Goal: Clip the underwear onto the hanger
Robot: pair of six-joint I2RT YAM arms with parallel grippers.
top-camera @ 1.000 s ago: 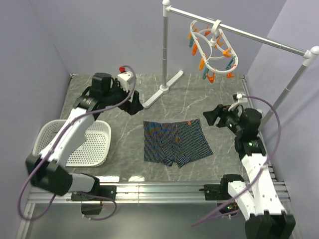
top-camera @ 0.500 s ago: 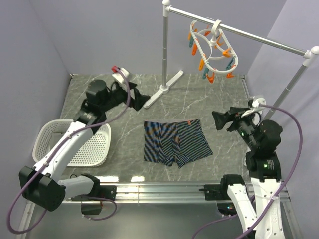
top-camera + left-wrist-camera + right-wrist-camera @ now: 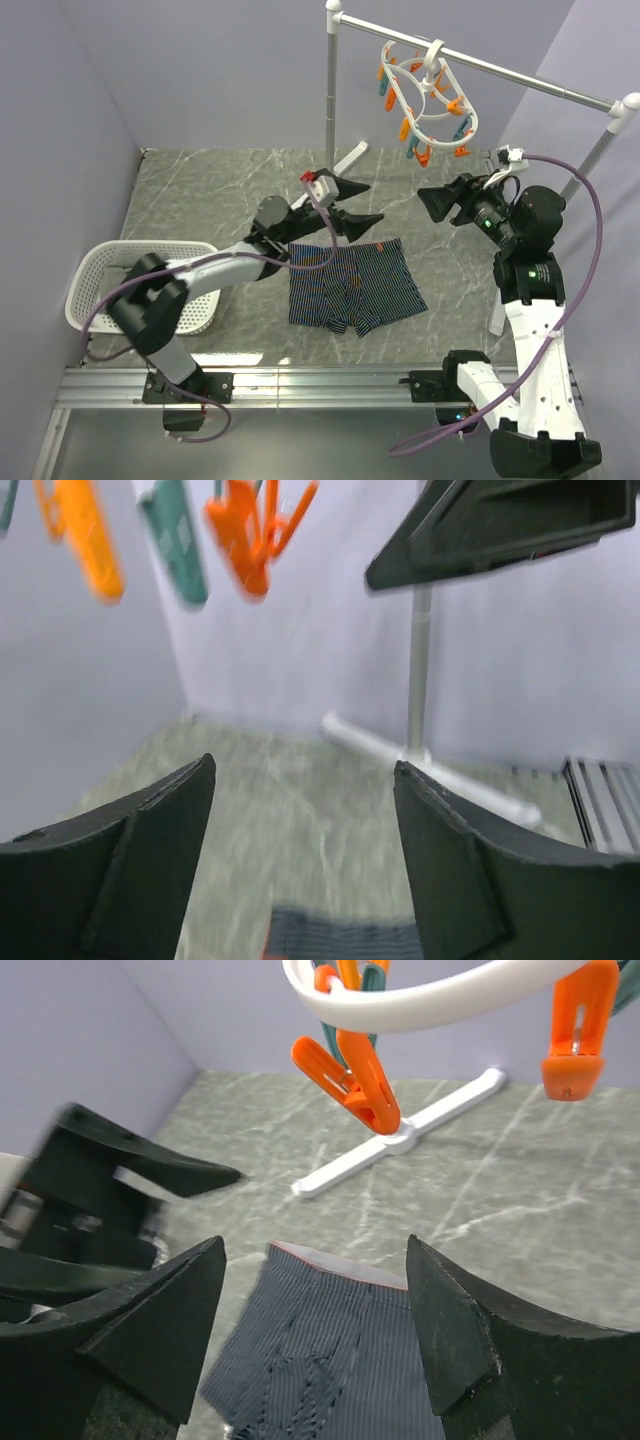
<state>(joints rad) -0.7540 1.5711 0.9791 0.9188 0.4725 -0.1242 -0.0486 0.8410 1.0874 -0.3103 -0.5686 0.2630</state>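
The underwear (image 3: pixel 350 285), navy with thin stripes and orange-red trim, lies flat on the table's middle; it also shows in the right wrist view (image 3: pixel 340 1360) and at the bottom of the left wrist view (image 3: pixel 340 940). The hanger (image 3: pixel 430 100), a white oval ring with orange and teal pegs, hangs from the rail; its pegs (image 3: pixel 250 530) show in both wrist views, its ring only in the right one. My left gripper (image 3: pixel 362 203) is open and empty above the underwear's far edge (image 3: pixel 302 765). My right gripper (image 3: pixel 435 203) is open and empty in the air, below the hanger (image 3: pixel 315 1245).
A white mesh basket (image 3: pixel 150 290) stands at the left. The grey rail stand (image 3: pixel 332 100) rises at the back, with its white foot (image 3: pixel 400 1140) on the marble table and a second post (image 3: pixel 590 160) at the right. Lilac walls close in the sides.
My left arm has swung from the back left over to the middle, above the underwear's far edge. My right gripper has risen and moved back toward the hanger. The underwear has not moved.
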